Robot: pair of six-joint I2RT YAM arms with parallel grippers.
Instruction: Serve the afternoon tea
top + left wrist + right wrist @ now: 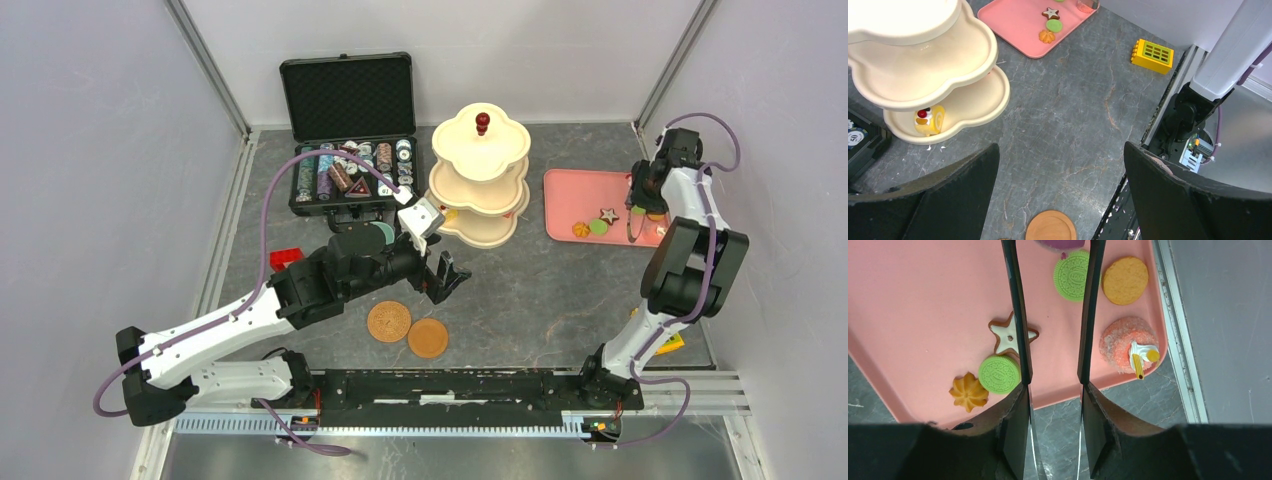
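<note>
Stand: the stand [480, 175] is in the upper centre of the top view, upright on the counter [540, 300]. Its long axis is vertical and the red knob [482, 123] points up.
Stand contents: a roll cake [929, 120] lies on its side on the bottom tier at the left of the left wrist view, spiral end facing right. The bare parts of the upper tiers that show hold nothing.
Tray: the pink tray [568, 190] is at the upper right, just right of the stand, with its long axis running left to right.
Tray contents: a star cookie [1000, 335], two green cookies [998, 374] [1070, 276], an orange swirl [968, 392], an orange round cookie [1125, 280], a pink dome [1120, 342] with cream on it, and a purple piece [1060, 244] cut off by the top edge.
Saucers: two saucers [389, 321] [428, 338] lie flat just beside each other at lower centre.
Teal cup: the teal cup [381, 236] is left of the stand, mostly hidden behind the left arm.
Case: the black case [348, 100] at upper left is open, with chips [330, 175] in its tray.
Left end effector: the left end effector [445, 275] is at centre, above the counter between the stand and the saucers, spread wide and holding nothing.
Right end effector: the right end effector [1053, 315] is over the tray with a narrow gap; the tray shows between the fingers [1018, 315].
</note>
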